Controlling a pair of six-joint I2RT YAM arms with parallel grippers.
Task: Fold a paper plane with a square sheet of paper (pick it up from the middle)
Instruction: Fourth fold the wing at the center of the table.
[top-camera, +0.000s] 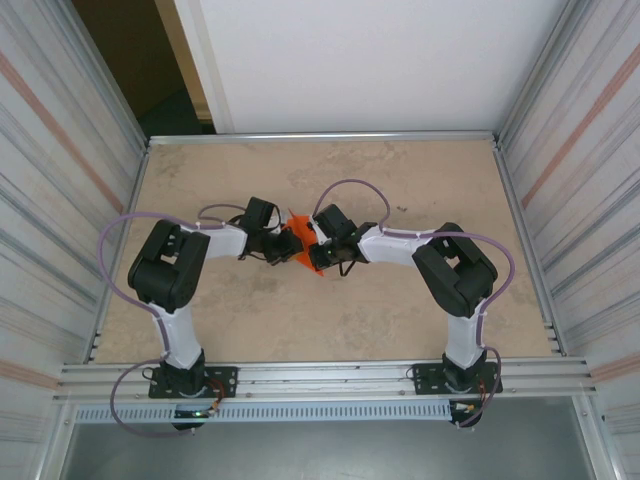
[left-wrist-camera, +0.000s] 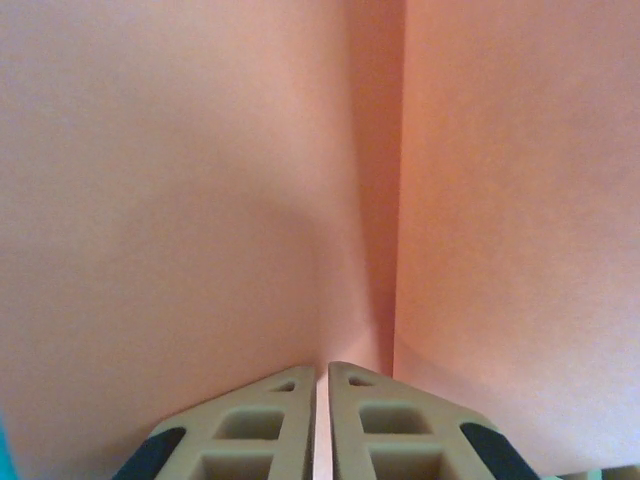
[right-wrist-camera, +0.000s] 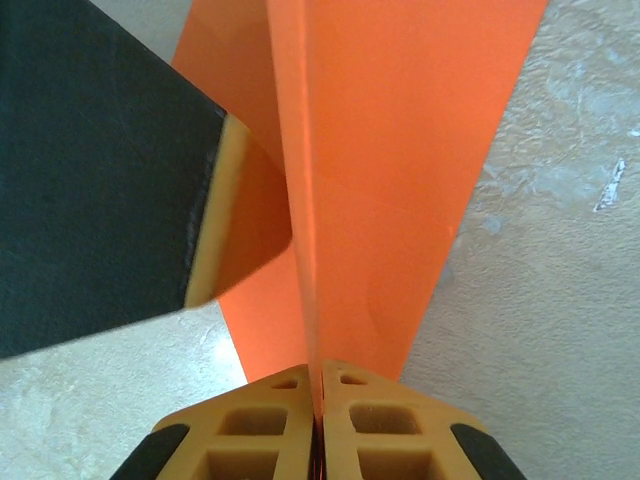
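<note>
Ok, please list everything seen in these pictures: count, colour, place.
table: one, mottled beige, centre of the top view
paper: one, orange, folded, at the table's middle
side walls: two, grey ribbed metal, left and right
back panel: one, white, far end
left arm: one, black and white, near left
right arm: one, black and white, near right
left gripper: one, tan fingers, shut on the paper
right gripper: one, tan fingers, shut on the paper

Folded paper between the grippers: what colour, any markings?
Plain bright orange paper, unmarked; clearest in right wrist view.
</note>
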